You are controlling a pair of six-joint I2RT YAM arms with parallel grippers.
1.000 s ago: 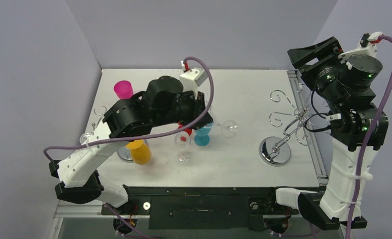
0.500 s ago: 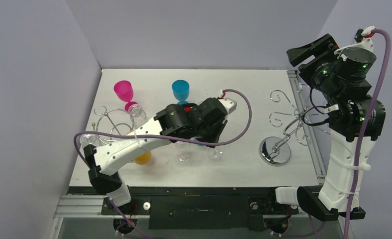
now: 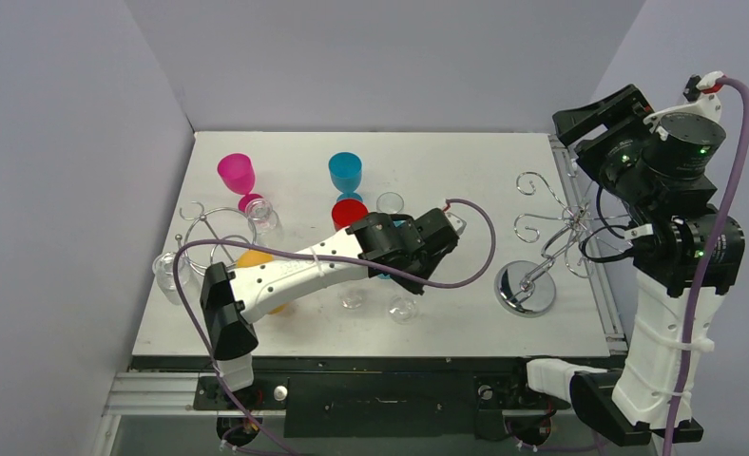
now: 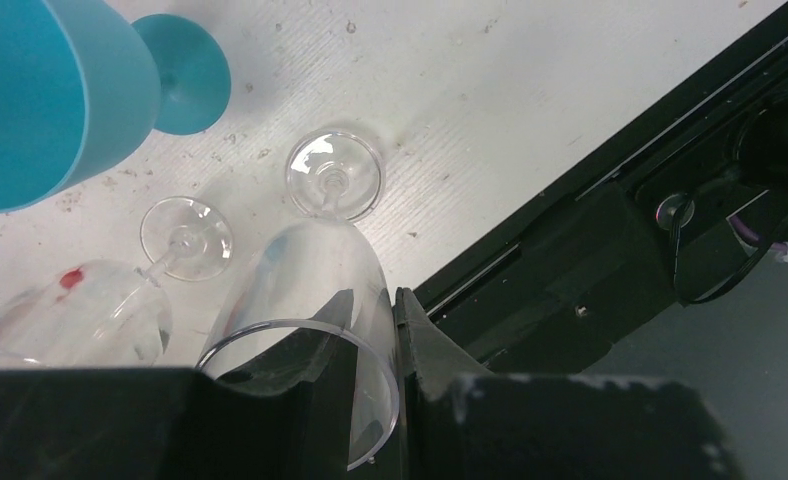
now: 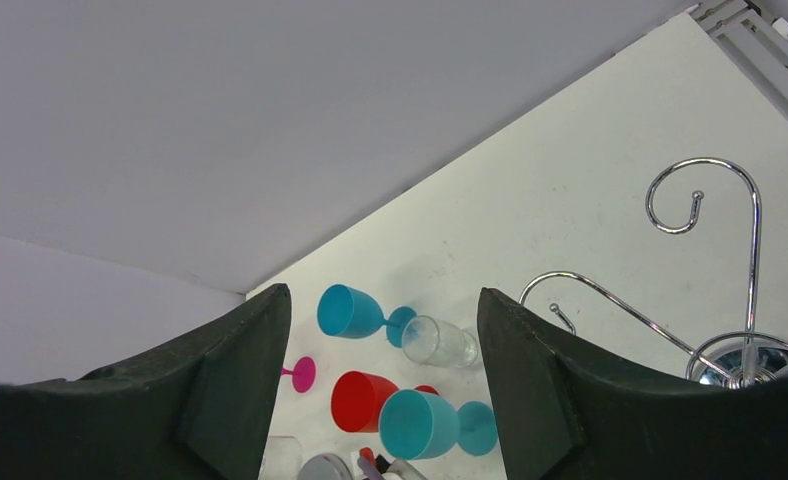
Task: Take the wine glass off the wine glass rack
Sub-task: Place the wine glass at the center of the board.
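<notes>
My left gripper (image 4: 375,312) is shut on the rim of a clear wine glass (image 4: 315,270); one finger is inside the bowl and one outside. The glass (image 3: 404,306) tilts, with its foot at or just above the table near the front edge. The gripper (image 3: 434,239) reaches over the table's middle. A chrome wine glass rack (image 3: 209,224) stands at the left, and another rack (image 3: 542,237) at the right holds nothing. My right gripper (image 5: 382,300) is open and empty, raised high at the right (image 3: 594,112).
Near the held glass stand a clear glass with a red spot (image 4: 90,310) and a teal glass (image 4: 60,90). Pink (image 3: 236,174), blue (image 3: 345,172), red (image 3: 349,212) and clear (image 3: 390,202) glasses stand farther back. An orange glass (image 3: 254,258) lies under my left arm.
My left arm has lowered over the middle front of the table, carrying the clear glass down toward the surface. The right gripper stayed raised and turned slightly.
</notes>
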